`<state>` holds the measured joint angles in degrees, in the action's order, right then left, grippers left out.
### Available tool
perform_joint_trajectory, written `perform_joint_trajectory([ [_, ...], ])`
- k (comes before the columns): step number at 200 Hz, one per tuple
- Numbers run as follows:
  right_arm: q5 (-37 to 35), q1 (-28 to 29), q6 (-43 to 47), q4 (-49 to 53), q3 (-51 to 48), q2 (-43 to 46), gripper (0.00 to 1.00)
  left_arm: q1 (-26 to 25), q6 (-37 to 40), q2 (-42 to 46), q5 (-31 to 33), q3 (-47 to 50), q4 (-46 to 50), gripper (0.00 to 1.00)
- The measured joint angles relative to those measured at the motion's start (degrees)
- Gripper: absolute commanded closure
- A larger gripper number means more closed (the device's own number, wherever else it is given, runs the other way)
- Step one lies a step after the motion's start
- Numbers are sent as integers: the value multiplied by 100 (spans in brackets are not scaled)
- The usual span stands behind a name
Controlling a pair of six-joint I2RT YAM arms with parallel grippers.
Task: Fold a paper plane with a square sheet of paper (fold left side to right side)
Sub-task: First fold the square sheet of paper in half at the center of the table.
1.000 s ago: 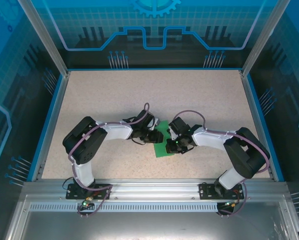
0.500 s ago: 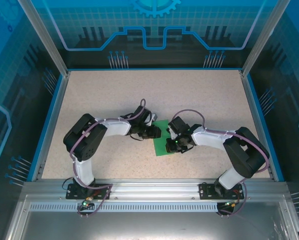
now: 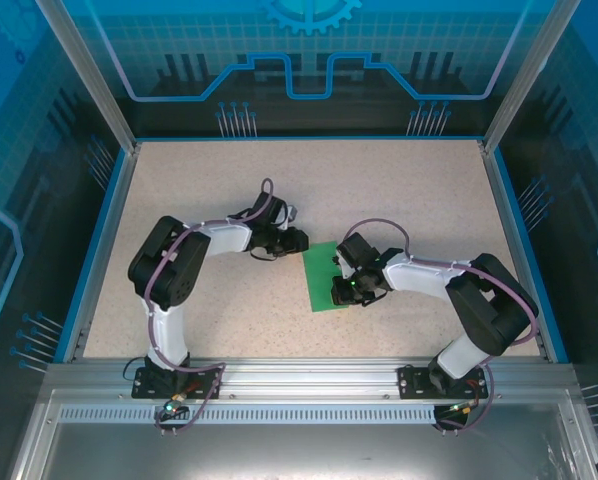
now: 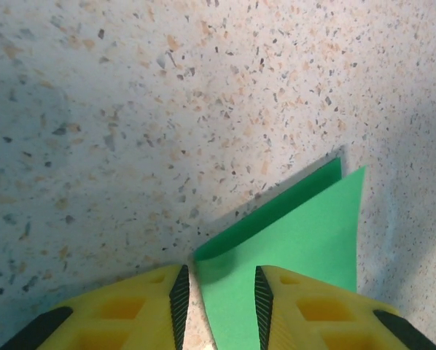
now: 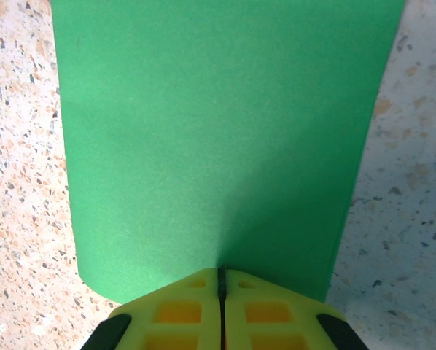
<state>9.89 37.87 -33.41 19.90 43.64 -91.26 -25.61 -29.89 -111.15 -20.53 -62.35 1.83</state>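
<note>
Sheet: bright green square sheet of paper (image 3: 321, 275), doubled over into a tall rectangle on the speckled beige tabletop (image 3: 209, 200), between the two arms and closer to the right one.
Long axis: near to far across the table, far end leaning slightly left.
Folded edge: on the left side, facing the left arm; rounded and loose, with the upper layer (image 4: 305, 233) lifted off the lower one at the far-left corner.
Right gripper (image 3: 345, 292): clenched, fingertips together (image 5: 220, 275) at the sheet's near edge, green paper (image 5: 218, 131) stretching straight ahead; pinning or pinching, cannot tell which.
Left gripper (image 3: 295, 240): released, yellow fingers parted (image 4: 219, 281), holding nothing; at the far-left corner and meeting it in the top view, corner lying ahead and to its right.
Nearer arm to the loose fold: left, by judgement.
Coming move, likely: down onto the left edge, then along it from far to near to flatten the crease while the right end stays anchored.
</note>
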Motion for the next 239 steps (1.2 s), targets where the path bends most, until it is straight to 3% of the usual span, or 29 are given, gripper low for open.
perform_joint_trajectory([
  [65, 63, -4, -24, 2, 35, -48, 93, -122, -142, 1001, -258, 822, -391, 67],
  [132, 63, -4, -26, 4, 35, -52, 93, -310, -173, 46, -455, 424, -675, 70],
  [239, 542, 118, -428, -737, -216, -63, 89, 0, -306, -507, -236, -466, -323, 70],
])
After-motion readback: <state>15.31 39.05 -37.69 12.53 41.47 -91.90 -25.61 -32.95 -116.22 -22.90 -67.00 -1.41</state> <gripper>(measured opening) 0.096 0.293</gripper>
